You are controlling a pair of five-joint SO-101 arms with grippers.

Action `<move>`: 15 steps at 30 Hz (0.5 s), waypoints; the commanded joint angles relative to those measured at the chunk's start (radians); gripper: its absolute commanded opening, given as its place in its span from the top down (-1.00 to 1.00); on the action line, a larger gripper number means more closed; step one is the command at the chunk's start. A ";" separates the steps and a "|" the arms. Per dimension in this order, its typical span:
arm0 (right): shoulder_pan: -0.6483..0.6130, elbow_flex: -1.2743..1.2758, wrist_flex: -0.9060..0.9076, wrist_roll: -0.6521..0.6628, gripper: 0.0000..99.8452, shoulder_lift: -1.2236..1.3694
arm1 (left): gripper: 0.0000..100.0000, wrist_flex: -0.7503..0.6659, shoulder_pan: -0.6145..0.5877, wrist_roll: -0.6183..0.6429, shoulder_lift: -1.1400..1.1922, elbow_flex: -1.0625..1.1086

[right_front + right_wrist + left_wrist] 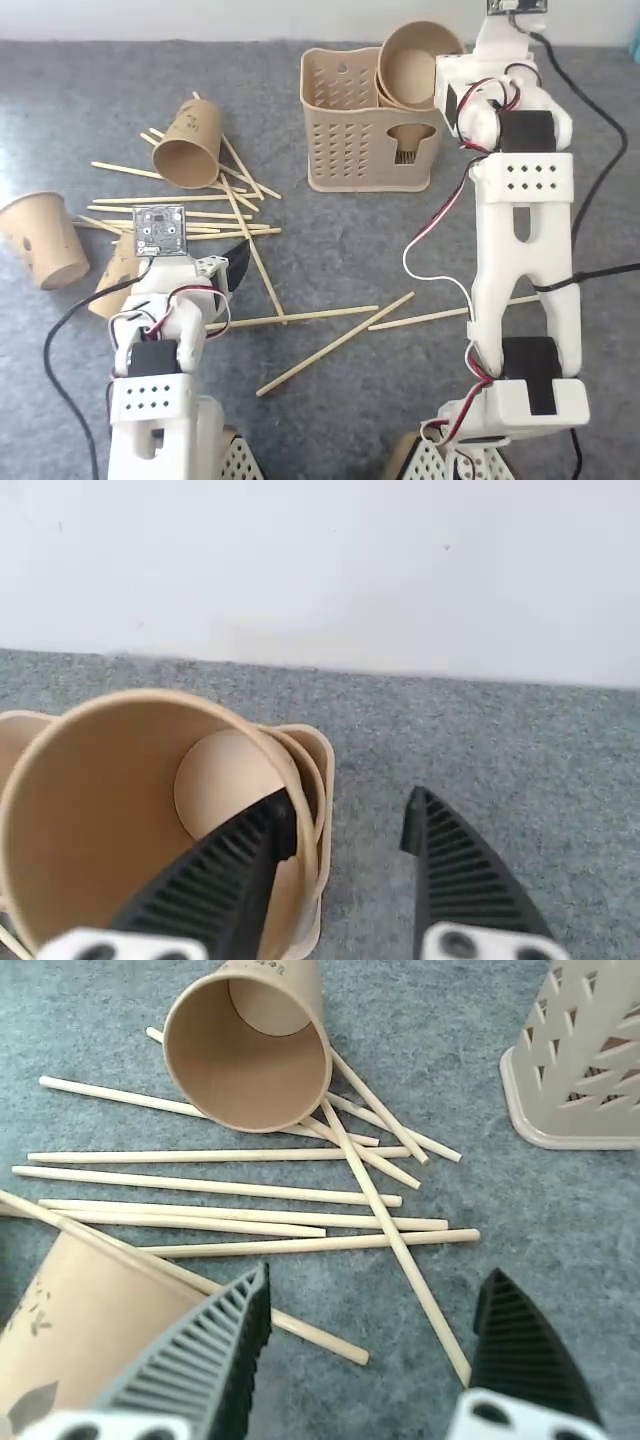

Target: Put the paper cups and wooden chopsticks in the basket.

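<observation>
Right end effector (pixel 350 798), spread at the paper cup (pixel 100 810) in the basket (pixel 360 150), may snag it; left end effector (pixel 378 1275), spread above chopsticks (pixel 200 1184), may scatter them.

Table (pixel 330 250): grey, carpet-like surface. Basket (pixel 365 150) stands upright at the far side. 3 paper cups lie on their sides at left: first cup (pixel 188 150) atop scattered chopsticks (pixel 175 200), second cup (pixel 45 240), third cup (pixel 108 290). 3 stray chopsticks (pixel 335 345) lie near centre.
</observation>
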 commanded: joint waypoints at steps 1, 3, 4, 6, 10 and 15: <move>0.021 -0.126 0.065 -0.071 0.60 -0.012 | 0.38 -0.029 -0.003 -0.011 0.000 -0.001; 0.036 -0.210 0.130 -0.120 0.60 -0.012 | 0.38 -0.029 -0.003 -0.011 0.000 -0.001; 0.047 -0.258 0.173 -0.140 0.60 -0.012 | 0.38 -0.029 -0.003 -0.011 0.000 -0.001; 0.062 -0.353 0.271 -0.167 0.60 -0.012 | 0.38 -0.029 -0.003 -0.011 0.000 -0.001; 0.067 -0.528 0.519 -0.192 0.60 -0.012 | 0.38 -0.029 -0.003 -0.011 0.000 -0.001; 0.068 -0.652 0.760 -0.199 0.61 -0.012 | 0.38 -0.029 -0.034 -0.011 0.000 -0.005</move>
